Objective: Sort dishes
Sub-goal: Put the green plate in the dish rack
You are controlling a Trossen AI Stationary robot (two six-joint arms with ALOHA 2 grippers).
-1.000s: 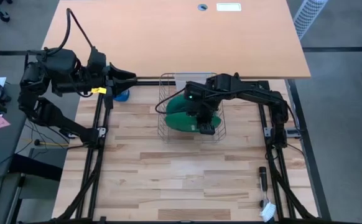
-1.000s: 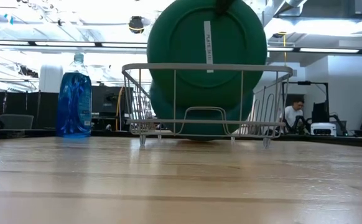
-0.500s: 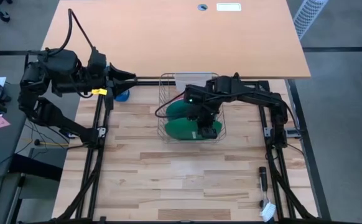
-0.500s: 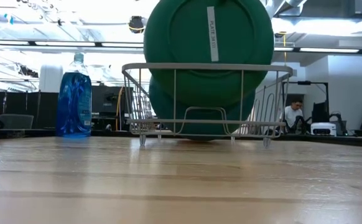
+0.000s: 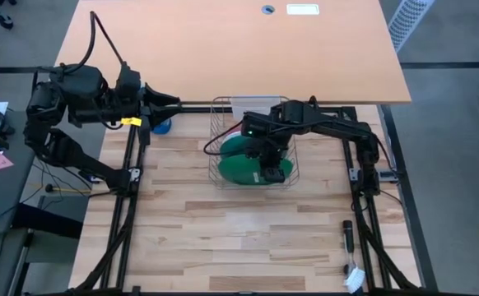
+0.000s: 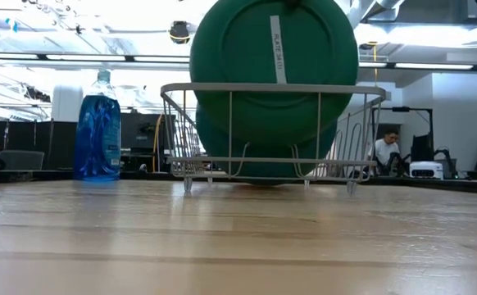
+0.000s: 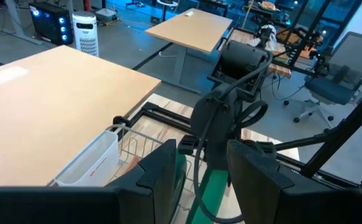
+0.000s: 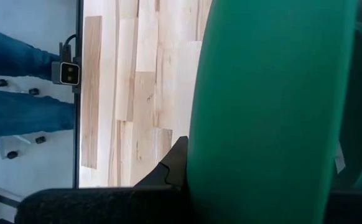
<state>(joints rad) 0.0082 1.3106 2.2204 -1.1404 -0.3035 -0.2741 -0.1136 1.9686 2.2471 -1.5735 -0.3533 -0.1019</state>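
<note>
dish rack (image 5: 253, 153) filled by green plates (image 6: 273, 74)

**Bright overhead light, soft foreground**

Ceiling lights glare white behind the round dark green plate (image 6: 274, 70) in the low view, washing out the room above the metal wire dish rack (image 6: 271, 131). In front of that rack the pale wooden table top (image 6: 238, 246) blurs toward the camera. From above, light is even with faint shadows. The right wrist view's near plate is out of focus.
</note>
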